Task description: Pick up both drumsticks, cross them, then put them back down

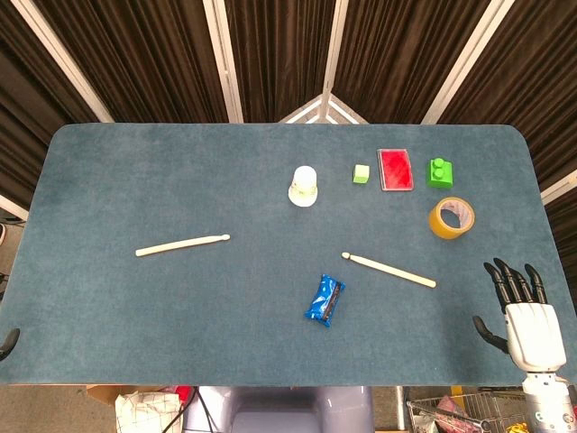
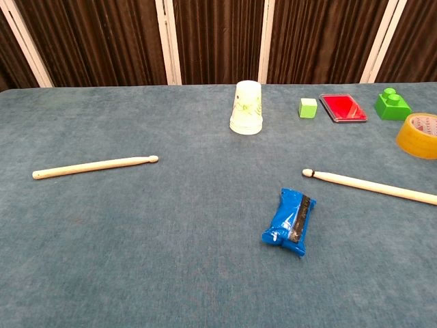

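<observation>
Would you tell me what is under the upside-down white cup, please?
The white cup stands mouth-down on the blue table. Its wall is opaque, so anything underneath is hidden.

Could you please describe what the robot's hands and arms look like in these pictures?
The right hand has a white palm shell, slim black fingers and a pale grey wrist section below. Of the left hand only a small dark tip shows at the table edge.

Wide bare bench (image 1: 180,307) all around the left drumstick (image 1: 182,244), open to reach from any side. Beside the right drumstick (image 1: 389,270): blue packet (image 1: 325,300) just near its tip, tape roll (image 1: 451,217) behind its butt. Further back: cup (image 1: 304,186), small green cube (image 1: 361,173), red box (image 1: 395,169), green brick (image 1: 440,171).
</observation>
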### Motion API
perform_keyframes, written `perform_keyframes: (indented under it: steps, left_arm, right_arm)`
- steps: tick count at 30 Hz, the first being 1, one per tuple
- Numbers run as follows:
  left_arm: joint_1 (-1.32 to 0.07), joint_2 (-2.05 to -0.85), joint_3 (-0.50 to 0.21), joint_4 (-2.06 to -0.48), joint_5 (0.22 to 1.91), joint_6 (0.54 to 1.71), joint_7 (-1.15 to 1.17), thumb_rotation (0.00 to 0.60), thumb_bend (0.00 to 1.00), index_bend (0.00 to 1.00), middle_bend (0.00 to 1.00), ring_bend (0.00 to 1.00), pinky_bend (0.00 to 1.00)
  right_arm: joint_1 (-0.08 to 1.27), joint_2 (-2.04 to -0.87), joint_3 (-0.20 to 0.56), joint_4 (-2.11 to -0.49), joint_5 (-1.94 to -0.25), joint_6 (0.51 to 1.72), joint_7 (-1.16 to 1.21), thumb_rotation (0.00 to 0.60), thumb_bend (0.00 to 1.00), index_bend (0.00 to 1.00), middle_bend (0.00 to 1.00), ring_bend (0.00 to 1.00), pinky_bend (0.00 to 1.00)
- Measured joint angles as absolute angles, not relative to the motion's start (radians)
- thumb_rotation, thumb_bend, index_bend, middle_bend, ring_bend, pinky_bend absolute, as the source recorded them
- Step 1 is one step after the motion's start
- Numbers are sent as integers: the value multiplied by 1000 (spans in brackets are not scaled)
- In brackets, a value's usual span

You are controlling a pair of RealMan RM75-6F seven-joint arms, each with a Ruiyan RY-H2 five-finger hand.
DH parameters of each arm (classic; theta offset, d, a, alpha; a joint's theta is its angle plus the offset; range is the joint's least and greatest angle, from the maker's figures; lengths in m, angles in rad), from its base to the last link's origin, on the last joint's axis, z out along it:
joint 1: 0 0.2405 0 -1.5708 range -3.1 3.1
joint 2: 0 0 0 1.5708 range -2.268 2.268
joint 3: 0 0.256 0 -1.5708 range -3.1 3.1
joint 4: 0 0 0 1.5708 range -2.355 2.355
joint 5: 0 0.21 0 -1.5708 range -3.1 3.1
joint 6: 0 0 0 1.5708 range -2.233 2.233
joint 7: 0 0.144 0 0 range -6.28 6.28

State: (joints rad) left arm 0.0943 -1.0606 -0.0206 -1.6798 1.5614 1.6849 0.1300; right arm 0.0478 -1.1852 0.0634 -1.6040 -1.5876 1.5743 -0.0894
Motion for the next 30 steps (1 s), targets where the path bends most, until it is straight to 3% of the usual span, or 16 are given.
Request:
perform_keyframes:
  steps: [17,24,30]
  left_arm:
    - [92,-1065,-22,-1684,1562,1682,141,600,398,130,6,0,0]
    - [91,-1065,-21,-1684,1559,1677,145,600,398,130,6,0,0]
    - [89,-1063,-29,-1693,1551,1680,124,600,397,130,6,0,0]
  right_arm:
    - [43,-1181,67,-1620,-1573,1579,-67,600,290,124,109,186,41]
    - [29,-1210,77,-1679,-1528,1589,-63,600,290,233,219,222,41]
    - [27,-1250,87,-1759,-1460,1554,-37,600,289,255,254,230,41]
